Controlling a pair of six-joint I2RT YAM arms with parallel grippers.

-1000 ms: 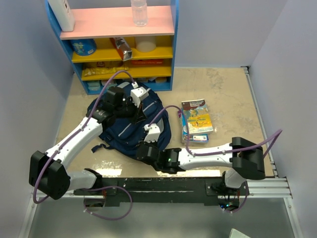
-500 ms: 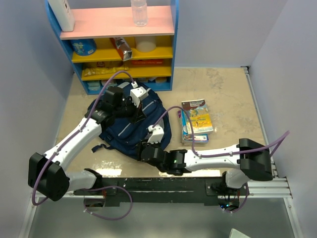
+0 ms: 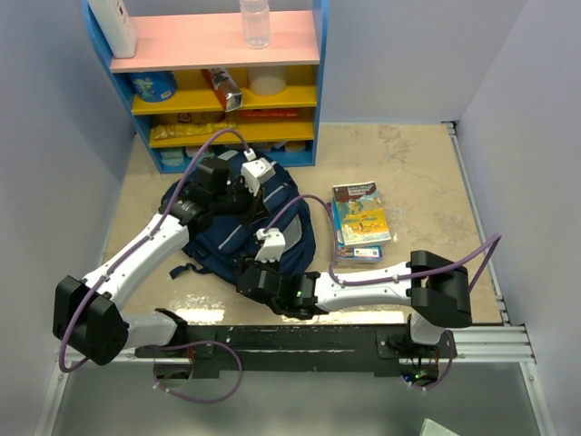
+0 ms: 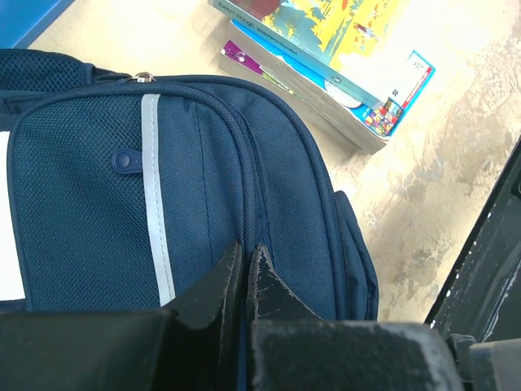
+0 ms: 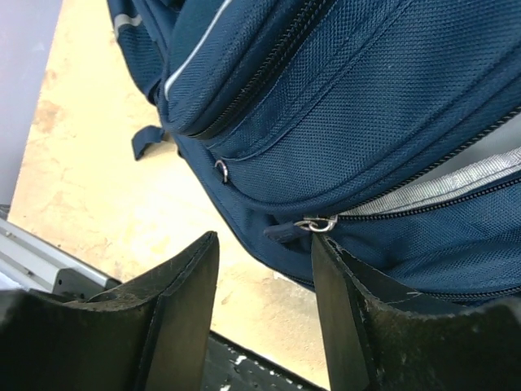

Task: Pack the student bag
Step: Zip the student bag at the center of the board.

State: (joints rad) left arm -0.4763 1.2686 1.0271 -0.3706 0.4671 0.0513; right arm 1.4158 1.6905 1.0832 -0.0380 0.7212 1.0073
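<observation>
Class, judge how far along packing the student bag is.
Done: nothing visibly packed; the books lie beside the student bag. In hand: left gripper shut against its fabric, right gripper open before a zip pull. Left: opening, loading, closing.

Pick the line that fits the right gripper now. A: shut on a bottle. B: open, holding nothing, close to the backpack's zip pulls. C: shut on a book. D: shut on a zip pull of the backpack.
B: the right wrist view shows the right gripper with jaws apart and nothing between them, next to a zip pull on the backpack.
</observation>
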